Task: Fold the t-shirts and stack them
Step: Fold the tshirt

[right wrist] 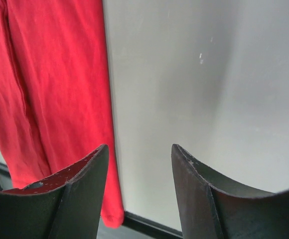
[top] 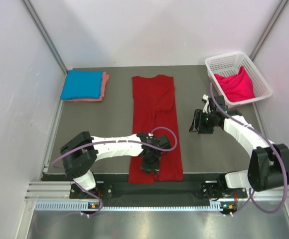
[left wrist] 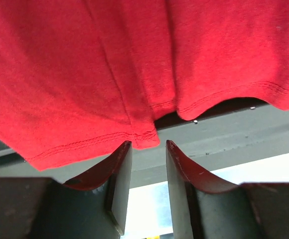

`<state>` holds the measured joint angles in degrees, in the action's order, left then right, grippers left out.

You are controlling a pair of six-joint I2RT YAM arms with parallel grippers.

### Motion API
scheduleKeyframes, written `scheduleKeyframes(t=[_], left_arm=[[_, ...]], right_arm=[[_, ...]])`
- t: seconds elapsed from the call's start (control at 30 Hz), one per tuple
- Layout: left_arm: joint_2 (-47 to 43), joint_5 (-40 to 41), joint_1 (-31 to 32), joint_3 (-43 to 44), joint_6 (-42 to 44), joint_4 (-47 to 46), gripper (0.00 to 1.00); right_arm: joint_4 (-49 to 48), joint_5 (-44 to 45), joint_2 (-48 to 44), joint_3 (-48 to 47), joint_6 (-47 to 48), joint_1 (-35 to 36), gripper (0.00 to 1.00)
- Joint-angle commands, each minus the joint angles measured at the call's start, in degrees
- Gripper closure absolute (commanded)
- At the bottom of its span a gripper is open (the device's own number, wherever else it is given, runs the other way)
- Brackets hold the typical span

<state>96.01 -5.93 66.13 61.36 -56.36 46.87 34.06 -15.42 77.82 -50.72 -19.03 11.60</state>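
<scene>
Top external view: the dark red shirt [top: 154, 114] lies as a long strip in the middle of the bench [top: 109, 119]. The left gripper [top: 150, 167] sits at its near hem, jaws parted. The right gripper [top: 194, 124] hangs open just right of the shirt. The blue shirt [top: 79, 84] lies folded far left, and the hot pink shirt [top: 236, 84] is in the basket [top: 219, 62].

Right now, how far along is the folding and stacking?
Done: the blue shirt lies folded on the salmon pink shirt at the far left. In hand: the dark red shirt is folded to a long strip; the left gripper sits open at its near hem, the right gripper open over bare table. Left: finish the red, then the hot pink shirt in the basket.
</scene>
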Motion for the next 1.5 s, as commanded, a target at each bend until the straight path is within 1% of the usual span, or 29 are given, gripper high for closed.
scheduleKeyframes(t=[0.0,0.2,0.53,0.6,0.7,0.83,0.97,1.03,1.37,1.47], left_arm=[[-2.05,2.6,0.58,-0.19,-2.88,2.61,0.61],[-2.14,0.22,0.58,-2.39,-2.97,-0.11,0.62],[-2.58,-3.11,0.76,-6.78,-3.5,-4.32,0.72],[-2.75,-3.91,0.84,-7.13,-3.5,-5.47,0.73],[-3.02,-4.52,0.84,-7.66,-3.5,-7.58,0.73],[-4.33,-3.12,0.84,-7.22,-3.67,-7.76,0.72],[-5.21,-2.68,0.85,-7.92,-4.02,-8.73,0.66],[-4.6,-3.12,0.84,-8.01,-3.93,-8.99,0.65],[-1.61,-2.42,0.93,-7.57,-3.32,-7.85,0.67],[-0.56,-2.42,1.02,-7.66,-2.97,-8.2,0.69]], right_arm=[[-1.54,-1.54,-4.61,2.11,0.66,0.53,0.46],[-1.72,-1.98,-6.36,3.96,0.13,0.53,0.46],[-2.86,-2.6,-7.86,5.89,-0.75,0.53,0.46],[-2.86,-2.77,-8.3,6.51,-1.18,0.53,0.46],[-3.13,-2.86,-9.0,7.21,-1.36,0.53,0.46],[-2.69,-2.69,-9.44,7.3,-1.1,0.62,0.46],[-2.6,-2.69,-9.79,8.0,-1.01,0.62,0.46],[-2.77,-2.77,-9.88,8.27,-1.01,0.62,0.46],[-4.27,-3.56,-9.88,9.85,-1.54,0.62,0.46],[-4.36,-3.91,-9.8,9.85,-1.63,0.62,0.46]])
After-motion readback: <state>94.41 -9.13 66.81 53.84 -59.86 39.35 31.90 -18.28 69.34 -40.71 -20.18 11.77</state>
